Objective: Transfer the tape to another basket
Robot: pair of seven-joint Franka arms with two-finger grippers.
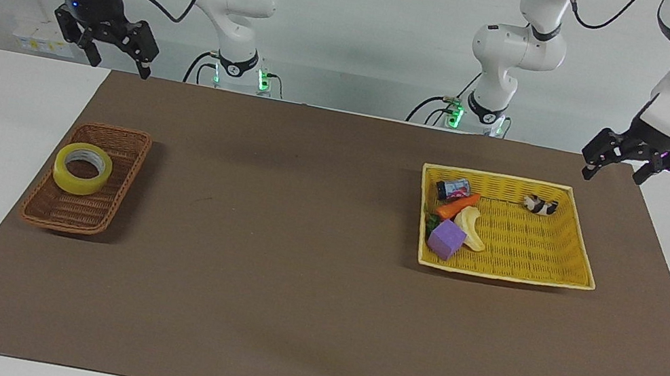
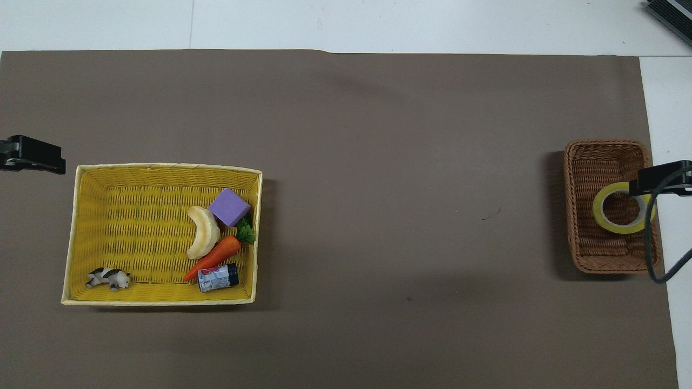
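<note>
The yellow tape [image 1: 82, 169] lies flat in the brown wicker basket [image 1: 70, 212] at the right arm's end of the table; the overhead view shows the tape [image 2: 598, 212] about the middle of the basket [image 2: 601, 255]. My right gripper [image 1: 120, 65] hangs open and empty, high over the mat's edge by the brown basket, well apart from the tape. In the overhead view one of its fingers [image 2: 660, 179] overlaps the roll's rim. My left gripper [image 1: 613, 175] waits open and empty over the mat's edge beside the yellow basket.
A bright yellow basket [image 1: 527, 253] at the left arm's end holds a purple block [image 1: 446, 239], a carrot [image 1: 457, 206], a pale banana slice [image 1: 471, 229], a small can [image 1: 453, 188] and a toy cow [image 1: 540, 205]. Brown mat [image 1: 284, 241] lies between the baskets.
</note>
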